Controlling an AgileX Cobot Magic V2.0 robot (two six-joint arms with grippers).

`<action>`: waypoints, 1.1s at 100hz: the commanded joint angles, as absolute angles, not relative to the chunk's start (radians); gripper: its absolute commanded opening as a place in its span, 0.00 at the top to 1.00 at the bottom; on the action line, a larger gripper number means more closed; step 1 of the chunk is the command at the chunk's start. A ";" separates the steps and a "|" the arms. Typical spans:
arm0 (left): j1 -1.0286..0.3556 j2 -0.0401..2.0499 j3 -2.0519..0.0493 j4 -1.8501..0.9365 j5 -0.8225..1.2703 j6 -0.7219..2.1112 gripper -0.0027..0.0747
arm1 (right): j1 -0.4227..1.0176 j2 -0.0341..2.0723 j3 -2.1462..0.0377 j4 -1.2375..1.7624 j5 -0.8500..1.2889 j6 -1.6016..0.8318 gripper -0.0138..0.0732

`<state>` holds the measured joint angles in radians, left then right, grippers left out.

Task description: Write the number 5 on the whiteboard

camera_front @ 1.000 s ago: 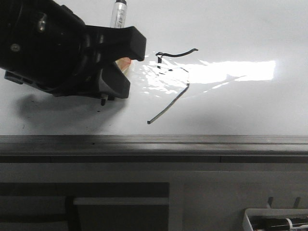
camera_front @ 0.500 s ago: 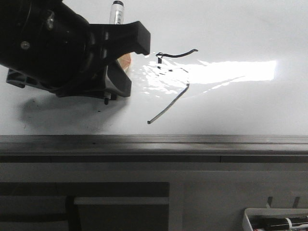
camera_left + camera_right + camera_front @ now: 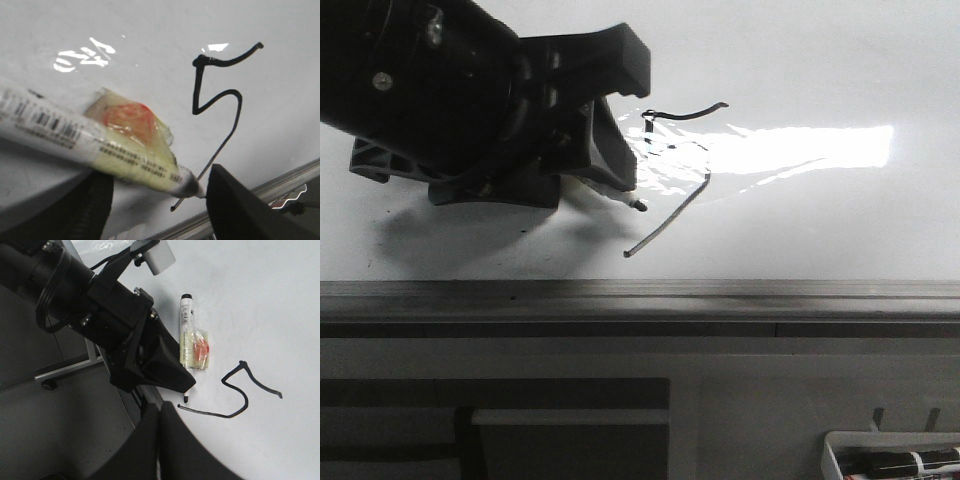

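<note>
black strokes of the number 5 (image 3: 675, 170) lie on the whiteboard (image 3: 800, 70) in the front view, partly washed out by the glare, with the long tail running down toward the grey edge rail (image 3: 720, 292). the left gripper (image 3: 620, 150) leans over the board just beside the tail, and a small marker tip (image 3: 639, 206) pokes out under it.

in the left wrist view the marker (image 3: 105, 147) crosses between the two dark fingers (image 3: 235, 205), its tip close to the end of the tail of the digit; whether it touches the board cannot be told. the jaws are open and no longer pinch the marker body. a yellowish tape patch with a red mark (image 3: 132, 122) is wrapped on it.

in the right wrist view the whole 5 is visible beside the left gripper, and the marker stands through it. the right gripper (image 3: 160, 440) is seen only as dark fingers pressed together, holding nothing.

the marker looks light, stiff and smooth, so it may slip; the taped middle seems the best place to hold. the board is hard and glossy, and wet ink probably smears.
</note>
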<state>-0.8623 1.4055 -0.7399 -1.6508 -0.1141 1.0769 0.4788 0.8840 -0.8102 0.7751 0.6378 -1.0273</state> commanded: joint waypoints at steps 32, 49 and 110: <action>-0.850 1.243 -0.744 -1.696 -0.318 1.074 0.18 | 0.473 0.870 -0.836 0.811 0.604 -1.026 0.91; -0.914 1.074 -0.740 -1.707 -0.317 1.107 0.19 | 0.473 0.815 -0.836 0.811 0.630 -1.026 0.91; -0.959 0.349 -0.324 -1.718 -0.356 1.454 0.99 | 0.473 0.229 -0.462 0.586 0.280 -0.896 0.91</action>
